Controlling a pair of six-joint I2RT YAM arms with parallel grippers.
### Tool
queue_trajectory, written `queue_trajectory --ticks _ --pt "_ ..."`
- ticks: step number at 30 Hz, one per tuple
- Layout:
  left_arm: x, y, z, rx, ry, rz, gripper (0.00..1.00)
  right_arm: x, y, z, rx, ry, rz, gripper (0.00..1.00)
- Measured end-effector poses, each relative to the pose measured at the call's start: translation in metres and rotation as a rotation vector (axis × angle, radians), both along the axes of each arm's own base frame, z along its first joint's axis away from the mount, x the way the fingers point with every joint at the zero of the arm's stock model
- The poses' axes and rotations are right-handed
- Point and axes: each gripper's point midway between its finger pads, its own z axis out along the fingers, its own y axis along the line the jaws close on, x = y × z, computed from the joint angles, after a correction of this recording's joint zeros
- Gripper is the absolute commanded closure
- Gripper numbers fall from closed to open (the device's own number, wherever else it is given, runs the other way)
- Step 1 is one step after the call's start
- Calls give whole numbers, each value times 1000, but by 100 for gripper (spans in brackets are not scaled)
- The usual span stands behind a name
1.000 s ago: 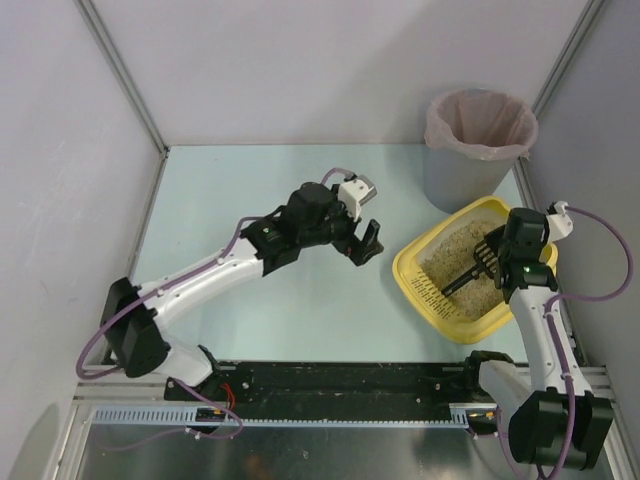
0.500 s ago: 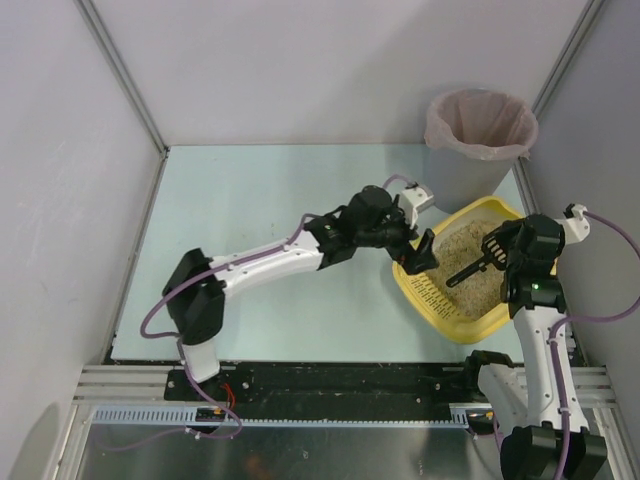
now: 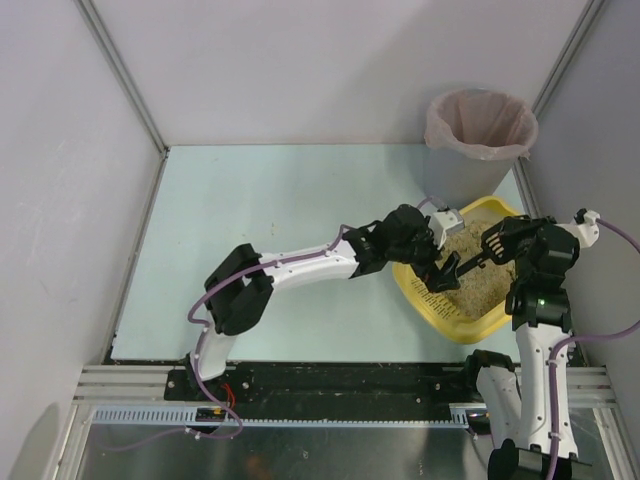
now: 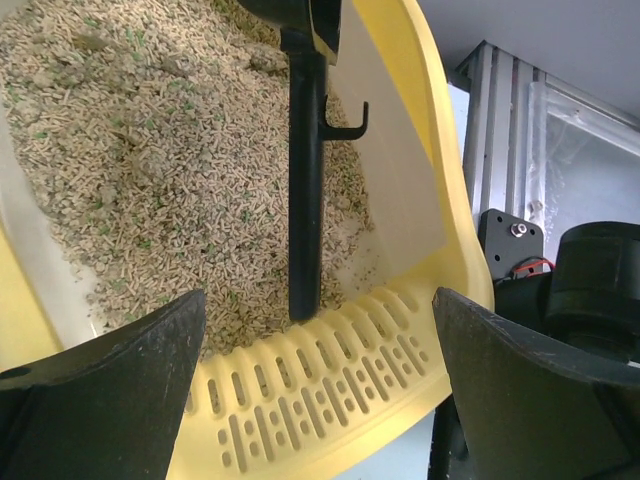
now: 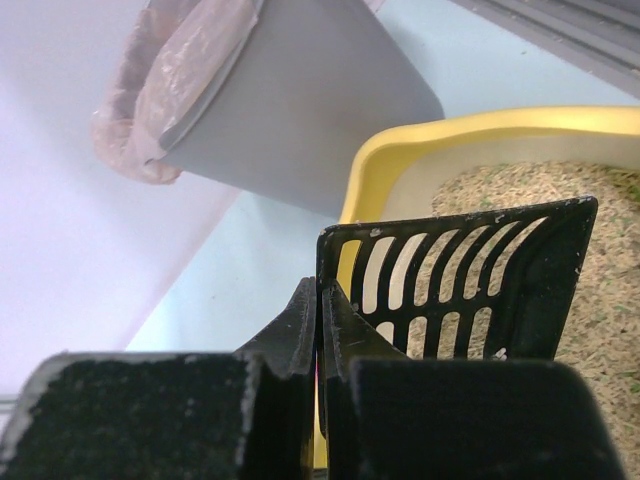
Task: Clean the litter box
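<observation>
The yellow litter box (image 3: pixel 466 329) with beige litter sits at the right of the table. My right gripper (image 3: pixel 503 244) is shut on a black slotted scoop (image 3: pixel 461 269) and holds it over the litter, handle pointing to the tray's near-left corner. In the right wrist view the gripper (image 5: pixel 320 300) pinches the scoop's edge beside its slotted head (image 5: pixel 470 280), above the tray rim (image 5: pixel 420 140). My left gripper (image 3: pixel 437 262) is open at the tray's left rim. In the left wrist view its gripper (image 4: pixel 318 300) straddles the slotted yellow rim (image 4: pixel 320 420), the scoop handle (image 4: pixel 305 180) ending just beyond.
A grey round bin (image 3: pixel 480 130) with a pink bag liner stands just behind the litter box, also in the right wrist view (image 5: pixel 300 110). White walls close in at the back and sides. The arm bases' metal rail (image 3: pixel 330 385) runs along the near edge.
My left arm has swung right from the table's middle to the litter box's left rim, gripper still open. My right gripper has shifted slightly right with the scoop.
</observation>
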Motion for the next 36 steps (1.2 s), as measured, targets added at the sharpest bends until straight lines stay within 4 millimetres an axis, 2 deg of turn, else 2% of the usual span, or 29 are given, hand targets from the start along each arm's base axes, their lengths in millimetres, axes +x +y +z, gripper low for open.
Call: queue_trajectory --ticks 3,5,6,8,11,14,15,20,23,24,26,27,30,32,36 --pt "-2 -4 -11 15 0 -7 1 -2 7 4 25 -18 34 100" --pt "-4 -5 -16 23 1 -10 6 -3 12 3 41 -16 58 100" --pt "-4 -6 -18 26 2 -11 13 -3 14 1 48 -10 66 100" --pt "-5 -8 -19 26 0 -14 19 -4 17 -3 63 7 80 100" --pt "-3 -12 -19 20 0 -16 34 -6 20 -6 74 19 91 100" --pt "-4 -14 -20 17 5 -24 52 -7 21 -5 77 15 98 100" --pt "-5 -14 -21 17 12 -24 61 -8 22 -5 78 13 100 100" --pt "-11 -15 -22 13 42 -47 77 -8 22 -6 80 20 101 100" --pt "-15 -16 -19 6 73 -54 93 -8 21 -7 79 22 98 100" --pt "-15 -16 -18 5 85 -50 100 -8 21 -7 78 23 95 93" --pt "-14 -16 -17 3 113 -38 100 -8 18 -7 72 23 85 84" --pt "-15 -16 -17 2 133 -36 100 -8 18 -7 71 23 85 69" --pt "-21 -17 -16 -1 193 -35 100 -11 15 -10 57 37 73 38" --pt "-27 -17 -14 -4 240 -39 100 -14 14 -12 42 50 69 26" --pt "-37 -19 -10 -7 345 -24 100 -21 14 -12 9 57 71 16"
